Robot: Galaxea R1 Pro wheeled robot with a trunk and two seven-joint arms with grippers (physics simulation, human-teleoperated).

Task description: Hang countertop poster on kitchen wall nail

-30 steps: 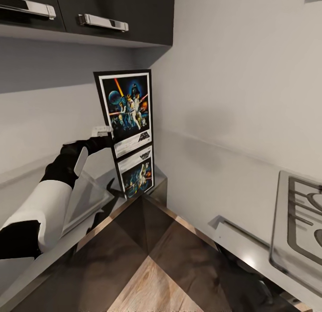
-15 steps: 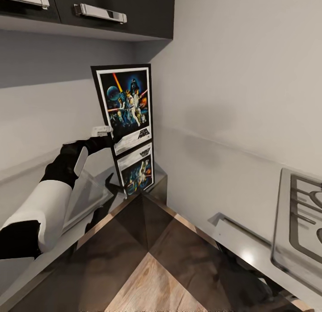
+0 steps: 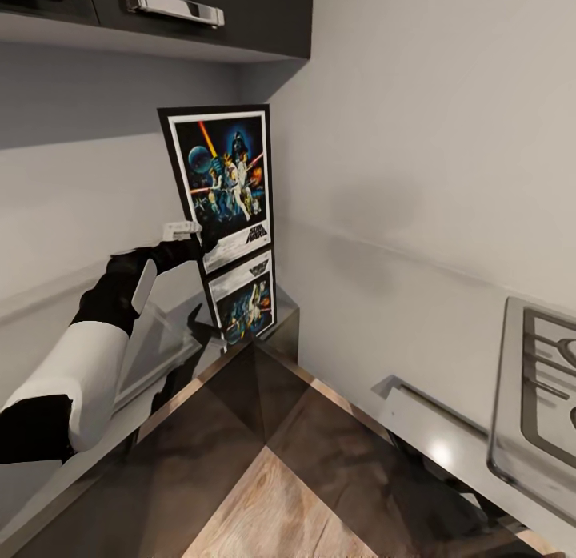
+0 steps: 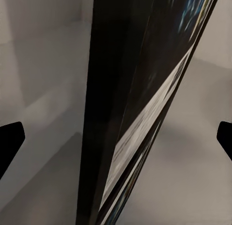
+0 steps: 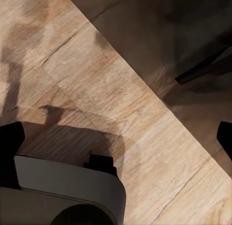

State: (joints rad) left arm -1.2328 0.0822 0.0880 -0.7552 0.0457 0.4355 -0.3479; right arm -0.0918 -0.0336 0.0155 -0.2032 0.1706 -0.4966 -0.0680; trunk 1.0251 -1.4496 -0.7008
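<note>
Two pale grey walls [image 3: 432,142] meeting in a corner, the join partly covered by the poster. Below, one dark brown-black glossy L-shaped desk [image 3: 264,430], mirror-like, carrying reflections of wood flooring and of the poster, so its real surface hard to separate from the reflected picture. Above, dark wall cupboards [image 3: 200,18] cut off by the frame's top, two silver bar handles [image 3: 172,4] counted, the leftmost clipped. At the right edge, one silver gas hob [image 3: 536,398], more than half out of frame.

One white and black left arm [image 3: 80,358] reaching in from the lower left. One upright rectangular Star Wars poster [image 3: 224,182] with black frame and white inner border, standing on the desk, close to the corner, tilted slightly. Left pincer [image 3: 192,242] wide open around the poster's lower left edge, its far finger hidden behind the frame. In the left wrist view, poster [image 4: 130,113] seen edge-on between the dark fingertips [image 4: 9,142], artwork blurred.

Right wrist view: wood-plank floor [image 5: 121,99]; right pincer [image 5: 116,138] with fingertips spread wide, grasping nothing.
</note>
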